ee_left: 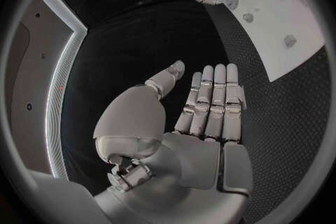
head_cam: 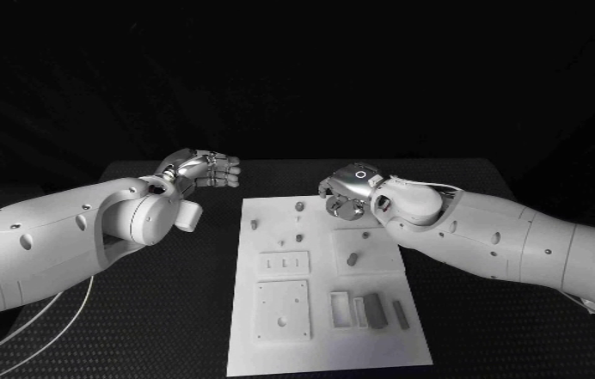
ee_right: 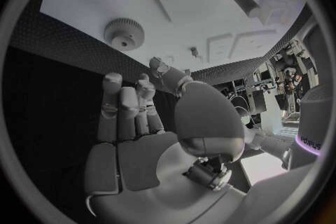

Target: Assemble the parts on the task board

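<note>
The white task board (head_cam: 325, 349) lies in the middle of the black table. My left hand (head_cam: 205, 168) hovers off the board's far left corner, palm (ee_left: 203, 145) bare and fingers straight, holding nothing. My right hand (head_cam: 348, 191) hangs over the board's far right part, fingers (ee_right: 126, 106) bent with nothing in them. Just beyond its fingertips a grey gear (ee_right: 125, 33) lies flat on the board. Small pegs (head_cam: 254, 223) and a stub (head_cam: 352, 259) stand on the board's far half.
Two square plates (head_cam: 283, 308) and several narrow blocks (head_cam: 368, 310) sit on the board's near half. Black table mat (head_cam: 149, 327) lies on both sides of the board. My right forearm (head_cam: 496, 237) crosses above the board's right edge.
</note>
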### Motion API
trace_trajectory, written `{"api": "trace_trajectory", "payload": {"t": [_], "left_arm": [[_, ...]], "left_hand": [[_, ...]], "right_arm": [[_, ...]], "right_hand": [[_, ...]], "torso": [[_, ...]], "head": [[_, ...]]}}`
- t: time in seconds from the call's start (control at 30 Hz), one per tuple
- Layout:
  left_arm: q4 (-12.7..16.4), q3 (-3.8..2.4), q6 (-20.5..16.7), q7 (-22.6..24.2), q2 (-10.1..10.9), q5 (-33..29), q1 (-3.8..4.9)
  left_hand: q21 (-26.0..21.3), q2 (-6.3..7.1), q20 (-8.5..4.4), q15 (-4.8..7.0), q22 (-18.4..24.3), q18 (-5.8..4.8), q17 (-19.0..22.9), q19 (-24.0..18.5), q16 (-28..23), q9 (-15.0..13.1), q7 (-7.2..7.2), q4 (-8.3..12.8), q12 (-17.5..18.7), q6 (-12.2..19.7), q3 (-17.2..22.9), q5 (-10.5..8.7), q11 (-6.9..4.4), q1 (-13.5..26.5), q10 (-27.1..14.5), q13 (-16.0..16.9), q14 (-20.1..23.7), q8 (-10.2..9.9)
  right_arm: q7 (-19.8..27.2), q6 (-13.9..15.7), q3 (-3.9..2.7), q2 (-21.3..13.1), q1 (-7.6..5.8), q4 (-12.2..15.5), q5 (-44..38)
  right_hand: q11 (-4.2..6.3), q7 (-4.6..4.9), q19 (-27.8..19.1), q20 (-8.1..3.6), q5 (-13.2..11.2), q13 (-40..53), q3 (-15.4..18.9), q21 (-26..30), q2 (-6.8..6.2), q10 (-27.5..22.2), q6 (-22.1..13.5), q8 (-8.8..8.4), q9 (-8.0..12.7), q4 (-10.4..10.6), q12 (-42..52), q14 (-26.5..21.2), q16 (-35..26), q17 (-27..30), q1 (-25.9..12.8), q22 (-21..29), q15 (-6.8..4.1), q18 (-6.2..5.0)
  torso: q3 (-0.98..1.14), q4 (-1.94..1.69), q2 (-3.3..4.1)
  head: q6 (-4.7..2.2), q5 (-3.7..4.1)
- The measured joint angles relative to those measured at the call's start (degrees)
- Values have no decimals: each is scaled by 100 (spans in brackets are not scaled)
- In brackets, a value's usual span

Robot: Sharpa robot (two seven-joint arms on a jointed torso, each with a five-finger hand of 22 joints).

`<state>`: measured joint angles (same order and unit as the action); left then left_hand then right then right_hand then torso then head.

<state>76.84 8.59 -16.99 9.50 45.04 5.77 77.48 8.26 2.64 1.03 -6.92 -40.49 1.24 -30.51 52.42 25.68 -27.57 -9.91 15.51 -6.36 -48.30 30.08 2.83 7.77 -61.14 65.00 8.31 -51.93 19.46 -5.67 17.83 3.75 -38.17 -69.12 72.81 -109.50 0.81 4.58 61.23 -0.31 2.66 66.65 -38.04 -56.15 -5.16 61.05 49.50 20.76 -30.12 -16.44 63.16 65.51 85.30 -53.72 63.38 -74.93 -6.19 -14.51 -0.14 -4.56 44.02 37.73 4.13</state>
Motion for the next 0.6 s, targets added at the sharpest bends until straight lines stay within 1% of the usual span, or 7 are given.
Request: {"api": "trace_trajectory", "payload": {"t": [0.07,0.2,0.27,0.3,0.4,0.43,0.6], "left_arm": [[0,0,0,-3,-1,0,0],[-4,1,1,-7,-8,0,0],[-7,1,1,-8,-11,0,0],[-8,1,1,-9,-13,0,0],[-15,1,2,-11,-17,0,0],[-20,1,3,-12,-20,0,0],[-34,1,5,-15,-38,0,0]], "left_hand": [[0,0,0,0,0,0,0,0,0,0,0,0,0,0,0,0,0,0,0,0,0,0],[0,0,0,0,0,0,0,0,0,0,0,0,0,0,0,0,0,0,0,5,0,0],[0,0,0,0,-4,0,-3,0,0,0,0,0,0,0,0,0,0,0,0,5,0,0],[0,0,0,0,-5,0,-5,0,0,0,0,0,0,0,0,0,0,0,0,5,0,0],[0,0,0,0,-5,0,-5,0,0,0,0,0,0,0,0,0,0,0,0,5,0,0],[0,2,0,0,-5,0,-6,0,0,-1,0,0,0,0,0,0,0,2,0,4,0,0],[0,23,0,0,-4,0,-8,0,0,-1,0,0,0,0,0,0,0,23,0,4,0,-22]], "right_arm": [[-5,3,0,10,0,-104,65],[-4,-2,0,72,0,-381,302],[8,-20,0,106,0,-493,439],[18,-36,0,128,0,-556,525],[50,-74,0,184,0,-674,694],[64,-91,0,210,0,-719,753],[143,-164,4,304,14,-952,935]], "right_hand": [[-5,0,0,0,0,-21,27,16,-145,-4,0,-97,39,27,-4,-2,0,11,-52,0,2,2],[-34,19,-1,1,0,-55,-41,37,-631,-14,-19,-435,181,333,-40,-74,-23,31,-209,0,134,25],[-163,170,-2,1,0,-60,-74,68,-790,-102,-170,-564,243,474,-40,-98,-23,31,-256,0,225,75],[-169,245,-2,1,0,-60,-90,68,-861,-104,-246,-609,265,555,-40,-117,-23,31,-261,0,263,75],[-270,381,-44,43,0,-60,-77,68,-960,-204,-381,-702,318,680,-40,-185,-23,31,-292,0,331,72],[-272,413,-45,44,0,-60,-77,91,-971,-207,-413,-712,328,714,-40,-204,-23,30,-281,0,350,72],[-321,441,-66,65,0,-59,-55,100,-971,-243,-441,-713,331,736,-16,-223,-23,30,-281,0,368,73]], "torso": [[2,1,2],[5,1,2],[8,1,2],[9,1,2],[13,-1,3],[16,-2,3],[20,-4,5]], "head": [[0,-3],[-1,-3],[-1,-1],[-2,-1],[-3,-1],[-4,-1],[10,-9]]}}
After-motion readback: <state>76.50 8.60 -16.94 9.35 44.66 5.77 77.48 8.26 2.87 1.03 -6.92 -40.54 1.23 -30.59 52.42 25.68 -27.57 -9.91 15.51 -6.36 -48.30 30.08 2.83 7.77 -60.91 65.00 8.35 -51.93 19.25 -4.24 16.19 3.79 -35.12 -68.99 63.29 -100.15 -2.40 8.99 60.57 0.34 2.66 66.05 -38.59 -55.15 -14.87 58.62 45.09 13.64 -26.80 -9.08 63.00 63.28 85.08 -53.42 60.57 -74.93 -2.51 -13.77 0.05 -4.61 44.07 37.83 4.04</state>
